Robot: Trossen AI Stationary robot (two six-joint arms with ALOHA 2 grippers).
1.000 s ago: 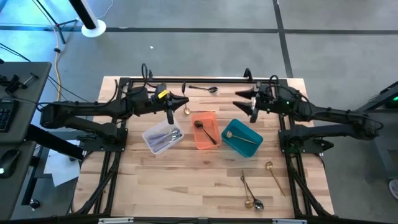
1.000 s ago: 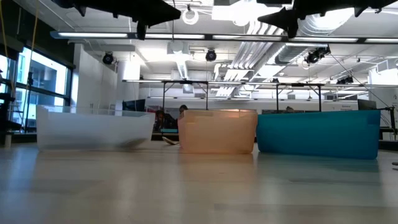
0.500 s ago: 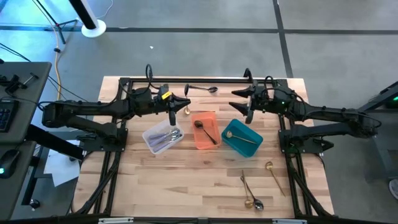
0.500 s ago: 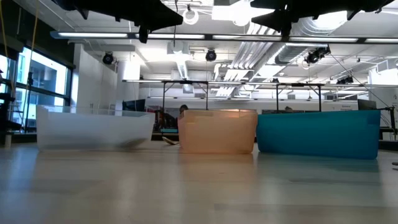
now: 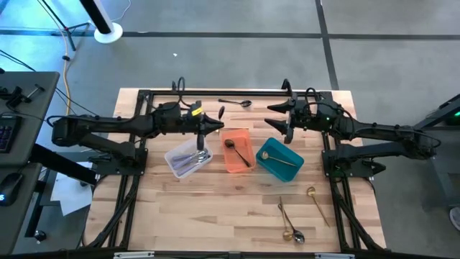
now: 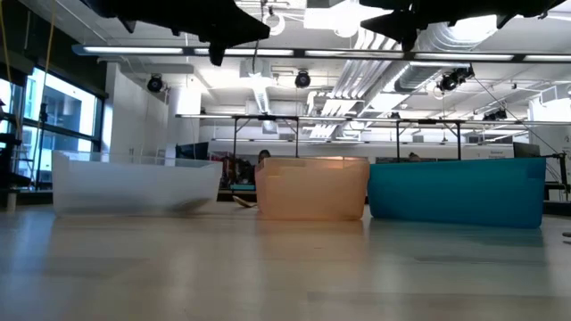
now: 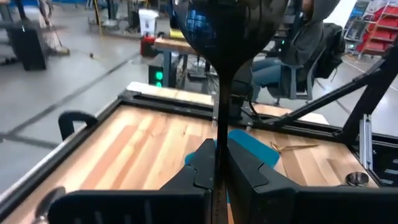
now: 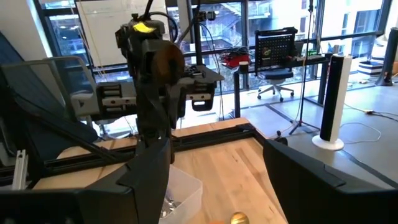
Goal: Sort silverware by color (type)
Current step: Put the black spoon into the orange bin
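1. Wooden slats make up the surface (image 5: pixel 215 194), framed in black rails, with grey floor all round and an office space behind.
2. Three bins sit mid-surface in a row: clear bin (image 5: pixel 187 159) with silver pieces, orange bin (image 5: pixel 236 150) with a black spoon (image 5: pixel 238 152), teal bin (image 5: pixel 280 160) with a gold spoon (image 5: pixel 277 158).
3. Left tool (image 5: pixel 209 128) hangs above the gap between the clear and orange bins, pinched tight on a dark spoon (image 7: pixel 222 37), bowl end away from the wrist.
4. Right tool (image 5: pixel 280 119) hovers above the far side of the teal bin, fingers spread wide, holding nothing.
5. One dark spoon (image 5: pixel 236 102) lies by the far rail.
6. Near the front edge lie a gold spoon (image 5: pixel 317 200) and two more pieces (image 5: pixel 288 222).
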